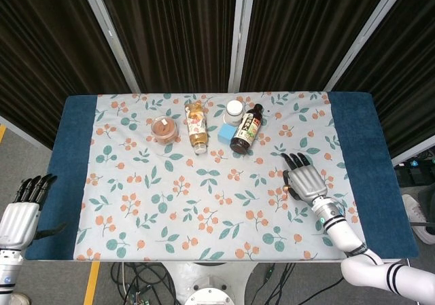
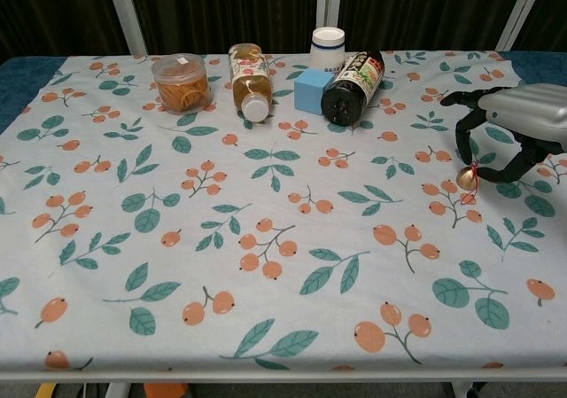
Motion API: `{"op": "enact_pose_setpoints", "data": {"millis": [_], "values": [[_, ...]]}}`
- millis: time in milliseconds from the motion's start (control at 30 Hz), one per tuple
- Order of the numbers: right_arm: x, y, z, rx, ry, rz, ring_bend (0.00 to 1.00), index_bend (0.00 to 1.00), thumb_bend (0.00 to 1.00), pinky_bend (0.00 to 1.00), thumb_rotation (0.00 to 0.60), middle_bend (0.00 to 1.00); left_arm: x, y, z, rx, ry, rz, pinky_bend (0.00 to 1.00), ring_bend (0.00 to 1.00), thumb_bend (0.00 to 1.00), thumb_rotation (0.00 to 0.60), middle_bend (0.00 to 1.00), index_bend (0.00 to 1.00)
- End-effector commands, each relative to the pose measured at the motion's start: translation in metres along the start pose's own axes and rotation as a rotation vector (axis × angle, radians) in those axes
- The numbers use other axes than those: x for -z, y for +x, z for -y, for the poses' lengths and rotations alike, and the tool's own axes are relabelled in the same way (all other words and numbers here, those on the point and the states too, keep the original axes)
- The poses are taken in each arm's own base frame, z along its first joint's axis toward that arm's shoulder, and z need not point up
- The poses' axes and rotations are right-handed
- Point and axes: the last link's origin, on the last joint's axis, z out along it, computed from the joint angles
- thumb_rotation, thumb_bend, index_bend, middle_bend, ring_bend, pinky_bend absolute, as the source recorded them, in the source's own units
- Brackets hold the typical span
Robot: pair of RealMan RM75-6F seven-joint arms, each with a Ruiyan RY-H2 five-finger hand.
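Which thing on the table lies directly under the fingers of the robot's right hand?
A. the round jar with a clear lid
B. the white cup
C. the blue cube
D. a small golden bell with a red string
D: in the chest view the right hand arches over the small golden bell on the tablecloth, while the blue cube, jar and white cup stand far off at the back.

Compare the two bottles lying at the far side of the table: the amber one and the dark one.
The amber bottle has clear walls showing golden liquid, a floral label and a white cap; the dark bottle looks nearly black, with a green and white label and a black cap. The amber bottle lies apart from its neighbours, while the dark bottle touches the blue cube. Both lie on their sides on the tablecloth, the amber one's cap toward the robot, the dark one's away from it.
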Motion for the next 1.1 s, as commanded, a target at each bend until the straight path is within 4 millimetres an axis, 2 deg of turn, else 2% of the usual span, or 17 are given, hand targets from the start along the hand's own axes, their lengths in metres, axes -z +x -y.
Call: {"op": "enact_pose_setpoints", "data": {"millis": [33,533,733,867,967,1100], "values": [[0.0,0.0,0.0,-0.002,0.0,0.002,0.0,0.54,0.29,0.0,0.6,0.05,0.0,-0.001,0.0,0.0,0.0,0.002,0.04,0.0,0.0,0.6,0.05,0.06],[-0.001,-0.001,0.0,0.004,-0.006,0.0,0.0,0.59,0.32,0.0,0.6,0.08,0.0,-0.001,0.0,0.003,0.0,0.002,0.04,0.0,0.0,0.6,0.05,0.06],[0.001,0.004,-0.001,-0.006,-0.007,-0.026,0.0,0.61,0.34,0.0,0.6,0.09,0.0,-0.001,0.0,0.004,0.0,0.002,0.04,0.0,0.0,0.6,0.05,0.06],[0.01,0.019,-0.004,0.002,-0.005,-0.091,0.0,0.62,0.34,0.0,0.6,0.1,0.0,0.0,0.0,0.006,-0.001,0.0,0.04,0.0,0.0,0.6,0.05,0.06],[0.024,0.04,-0.005,0.013,0.0,-0.18,0.0,0.63,0.34,0.0,0.6,0.1,0.0,0.0,0.0,0.007,-0.002,-0.001,0.04,0.0,0.0,0.6,0.05,0.06],[0.048,0.066,0.002,-0.063,0.075,-0.261,0.0,0.66,0.36,0.0,0.6,0.12,-0.001,0.001,-0.001,0.008,-0.006,-0.005,0.04,0.0,0.0,0.6,0.05,0.06]]}}
